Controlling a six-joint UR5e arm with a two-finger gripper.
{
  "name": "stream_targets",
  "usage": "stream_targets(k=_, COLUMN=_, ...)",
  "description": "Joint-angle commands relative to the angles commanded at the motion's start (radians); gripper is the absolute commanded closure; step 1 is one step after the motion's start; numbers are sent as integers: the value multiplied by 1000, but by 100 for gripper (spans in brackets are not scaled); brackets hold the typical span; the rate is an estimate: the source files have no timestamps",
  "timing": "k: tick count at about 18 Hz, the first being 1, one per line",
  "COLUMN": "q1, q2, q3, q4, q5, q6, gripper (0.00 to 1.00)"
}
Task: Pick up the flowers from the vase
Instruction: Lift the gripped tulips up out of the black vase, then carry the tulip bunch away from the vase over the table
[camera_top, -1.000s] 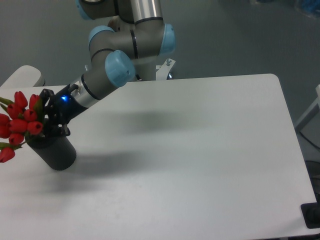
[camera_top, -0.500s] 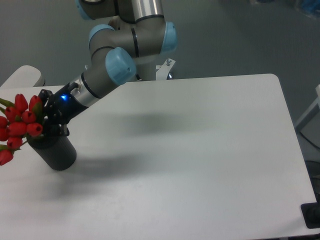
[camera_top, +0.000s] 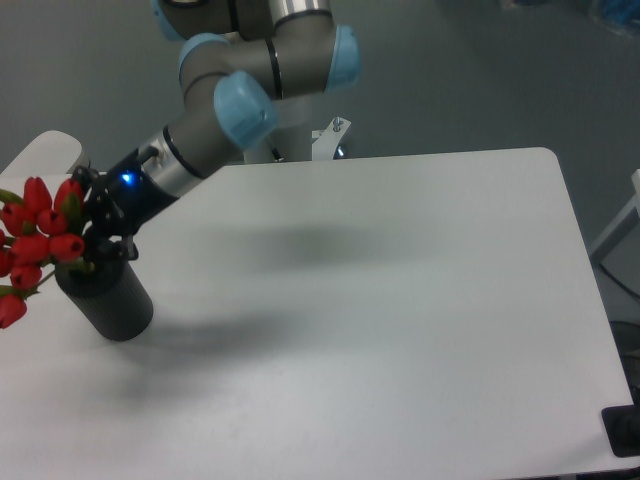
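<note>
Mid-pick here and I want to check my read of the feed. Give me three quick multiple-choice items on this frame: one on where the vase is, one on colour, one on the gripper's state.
1. Where on the table does the vase stand?
A. near its left edge
B. at its middle
C. at its right edge

2. What colour are the flower buds?
A. yellow
B. white
C. red

3. What is the gripper doing?
A. hanging high over the bare table
B. set at the flowers just above the vase
C. resting flat on the table

Key: 1 A, the vase sits by the left edge of the table. 2 C, the flowers are red. 3 B, the gripper is against the stems at the vase top; its jaws are hidden.
</note>
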Motion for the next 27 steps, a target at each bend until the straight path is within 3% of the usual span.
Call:
stream_targets(k=5, q1=21, q2=35, q3=44, q4=0, q5=-32, q6=-58, gripper=68)
stream_targets(k=12, q1=38, q2=38, q3=135, q4=0, q5=-43, q6=-152, gripper=69)
stream_targets(k=16, q1=89, q2=38, q3=201, q4=-2, q5=-97, q6=-215, gripper=69)
stream_targets(k=22, q1=185, q2=35, q3=213, q4=2, q5=-115, q6=-195, gripper=70)
stream_targets(k=27, q1=276, q2=-26, q3=250, q4=5, q5=-111, q6=-151, gripper=70)
